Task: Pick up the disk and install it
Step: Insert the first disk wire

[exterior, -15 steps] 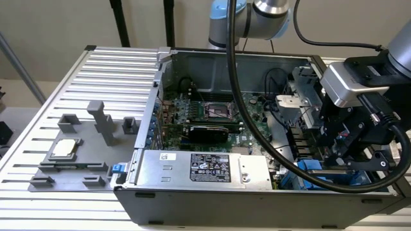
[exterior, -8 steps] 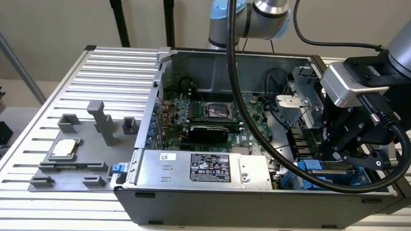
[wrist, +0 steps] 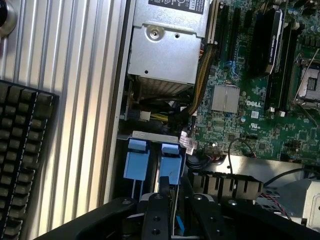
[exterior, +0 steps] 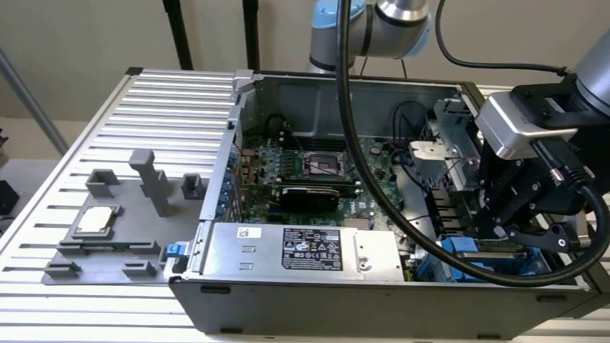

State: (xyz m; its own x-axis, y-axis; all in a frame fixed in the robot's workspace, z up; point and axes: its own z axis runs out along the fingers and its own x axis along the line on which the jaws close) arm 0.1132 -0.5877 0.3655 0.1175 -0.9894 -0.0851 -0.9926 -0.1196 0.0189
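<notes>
The worktop [exterior: 162,93] with its grey fixtures lies at the exterior view's left, and the open computer case [exterior: 286,304] stands beside it. At the exterior view's right, inside the case, the gripper [exterior: 510,236] is clenched on the disk [exterior: 472,246], which stands on edge just beside a neighbouring blue carrier [wrist: 136,159]. We judge that the disk should be held parallel to that neighbour and pressed straight along its slot, clear of the cables [wrist: 200,85].
</notes>
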